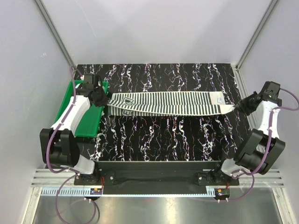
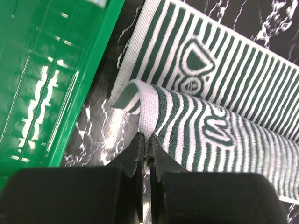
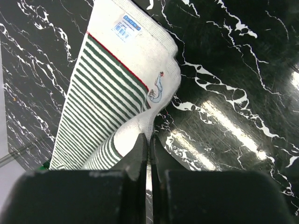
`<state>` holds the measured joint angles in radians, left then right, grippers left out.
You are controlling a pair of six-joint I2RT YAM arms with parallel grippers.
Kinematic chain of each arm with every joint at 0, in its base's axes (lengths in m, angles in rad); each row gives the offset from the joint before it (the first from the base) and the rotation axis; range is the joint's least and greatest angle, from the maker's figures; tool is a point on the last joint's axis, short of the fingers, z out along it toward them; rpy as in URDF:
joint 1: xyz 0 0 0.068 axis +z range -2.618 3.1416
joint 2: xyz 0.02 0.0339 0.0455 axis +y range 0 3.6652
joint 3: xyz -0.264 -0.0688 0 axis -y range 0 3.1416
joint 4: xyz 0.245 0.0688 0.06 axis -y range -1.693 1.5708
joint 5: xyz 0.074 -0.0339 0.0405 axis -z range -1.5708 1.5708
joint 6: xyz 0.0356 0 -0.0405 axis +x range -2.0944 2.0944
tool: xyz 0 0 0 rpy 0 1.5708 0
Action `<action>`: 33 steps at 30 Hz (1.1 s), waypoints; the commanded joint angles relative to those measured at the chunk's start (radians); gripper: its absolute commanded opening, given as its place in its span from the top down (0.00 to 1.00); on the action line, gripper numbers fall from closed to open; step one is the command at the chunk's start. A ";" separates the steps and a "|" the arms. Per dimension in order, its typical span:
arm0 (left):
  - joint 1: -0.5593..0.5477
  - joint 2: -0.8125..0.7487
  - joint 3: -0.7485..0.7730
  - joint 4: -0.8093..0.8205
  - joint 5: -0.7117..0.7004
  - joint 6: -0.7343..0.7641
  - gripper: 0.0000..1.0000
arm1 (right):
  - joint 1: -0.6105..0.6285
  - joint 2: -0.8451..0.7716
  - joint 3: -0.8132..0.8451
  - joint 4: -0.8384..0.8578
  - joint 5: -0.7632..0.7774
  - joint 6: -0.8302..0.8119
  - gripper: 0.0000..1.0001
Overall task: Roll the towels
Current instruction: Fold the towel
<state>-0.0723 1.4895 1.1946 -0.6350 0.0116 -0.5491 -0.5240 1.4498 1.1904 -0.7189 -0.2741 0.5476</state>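
Green plastic tray (image 1: 89, 127) sits at the table's left edge, toward the far-left corner, long side roughly along that edge. Its floor is glossy and ribbed. Table (image 1: 159, 137): black top, white marble veining, glare patches. White walls (image 1: 154, 28) around it, aluminium posts (image 1: 56, 35) at the far corners.

the left tool (image 2: 146, 151) pinches the striped towel's (image 2: 219, 102) folded edge beside the green tray (image 2: 51, 70).

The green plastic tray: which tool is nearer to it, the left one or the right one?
Left. The left tool pinches the end of the black-and-white striped cloth towel just beside the green plastic tray; the right tool pinches the opposite end, far from the tray.
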 commanded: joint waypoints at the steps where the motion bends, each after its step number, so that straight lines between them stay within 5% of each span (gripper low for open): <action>1: 0.014 -0.029 0.000 -0.011 -0.009 0.038 1.00 | 0.004 0.030 0.017 0.010 -0.006 -0.005 1.00; 14: 0.034 0.398 0.353 -0.121 0.030 0.077 1.00 | 0.004 0.386 0.257 0.006 -0.091 -0.008 1.00; 28: 0.055 0.682 0.673 -0.179 0.073 0.026 1.00 | 0.068 0.704 0.598 -0.065 -0.099 0.014 0.98; 31: 0.062 0.797 0.837 -0.247 0.085 0.006 1.00 | 0.076 0.768 0.658 -0.080 -0.102 0.038 0.74; 33: 0.063 0.843 0.913 -0.291 0.103 -0.006 0.88 | 0.082 0.799 0.705 -0.085 -0.085 0.061 0.51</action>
<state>-0.0269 2.2730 1.9976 -0.8543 0.0853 -0.5304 -0.4427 2.2135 1.8175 -0.7853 -0.3683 0.5850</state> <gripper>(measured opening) 0.102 0.403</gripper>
